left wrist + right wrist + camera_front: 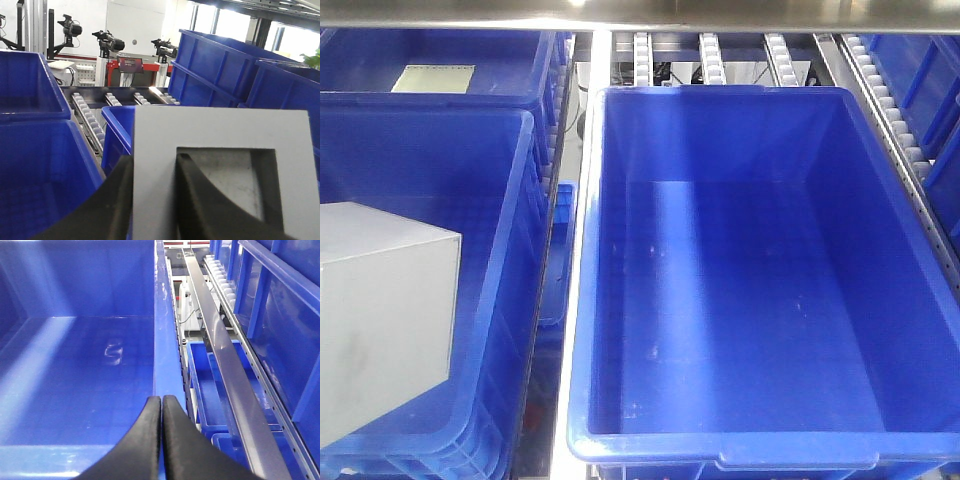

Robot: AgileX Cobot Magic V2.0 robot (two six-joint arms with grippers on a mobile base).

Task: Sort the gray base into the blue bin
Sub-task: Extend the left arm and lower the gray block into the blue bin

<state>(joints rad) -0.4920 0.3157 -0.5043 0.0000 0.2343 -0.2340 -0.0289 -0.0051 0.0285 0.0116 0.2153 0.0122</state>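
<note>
Gray and matte, cube-like, with a square recessed hollow darker than the flat faces: gray base (220,135), clamped in left hand (154,167) by one wall, one black finger outside, the other down inside the hollow. Seen from the front as a pale plain block (380,310), raised at far left above a neighbouring blue crate (510,200), not yet over blue bin (740,320). Much smaller than either crate.

Judged as mid-carry. Best done thus: keep the grip firm on that thin wall, travel rightward across both rims with the block high enough to pass them, stop over the middle of the smooth, lightly scuffed floor, and lower before letting go. Avoid releasing near the gap between the crates, likely to swallow or tip so small a block. Avoid tilting, given a hold on one wall only.

Right hand (161,402) pressed narrow, fingertips together, nothing between, poised above a crate rim (164,330) beside a metal rail (222,360); the right rim of the empty blue bin. Better kept out of the crossing path.
</note>
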